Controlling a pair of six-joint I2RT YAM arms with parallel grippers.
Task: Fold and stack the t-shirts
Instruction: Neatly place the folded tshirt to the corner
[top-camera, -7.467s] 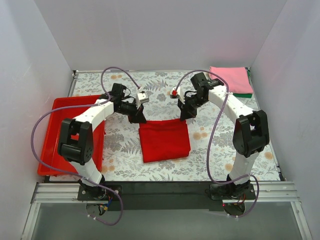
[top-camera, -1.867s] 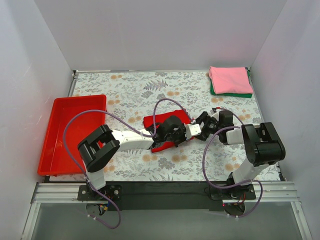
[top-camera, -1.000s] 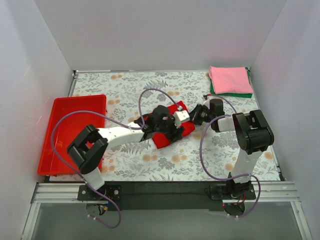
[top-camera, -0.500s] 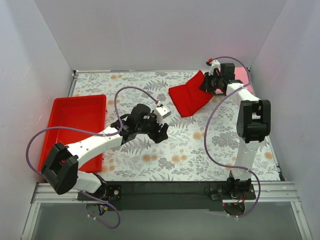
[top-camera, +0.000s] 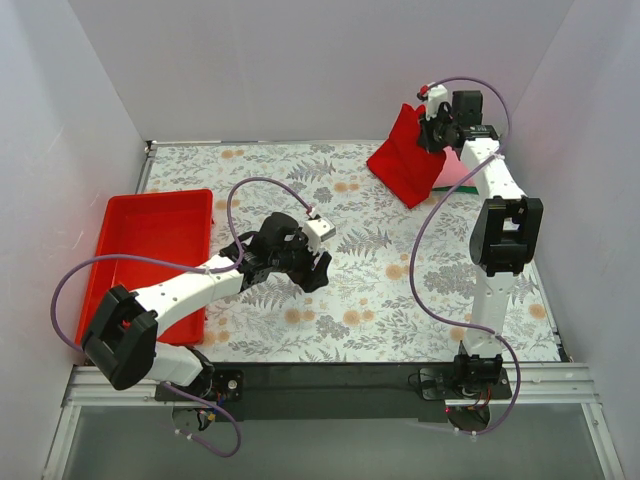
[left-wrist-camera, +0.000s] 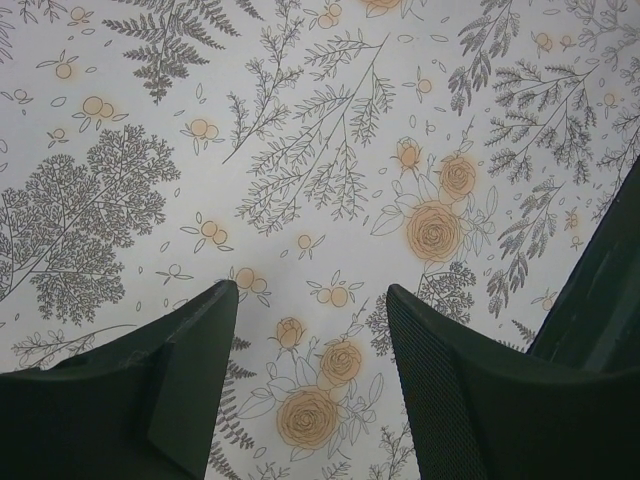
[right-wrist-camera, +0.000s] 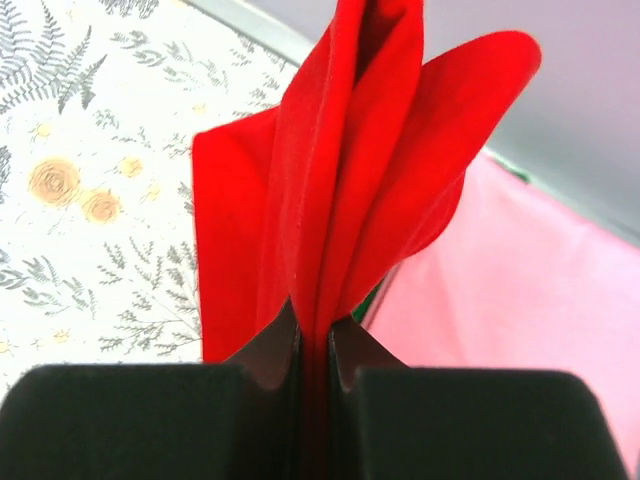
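Right gripper (right-wrist-camera: 315, 342) fast on red t-shirt (right-wrist-camera: 350, 170), aloft near pink t-shirt (right-wrist-camera: 520, 300)

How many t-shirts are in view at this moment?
3. Red tee hangs pinched in the right gripper, far right; pink tee lies folded behind it; green tee shows only as a sliver at the pink one's edge.
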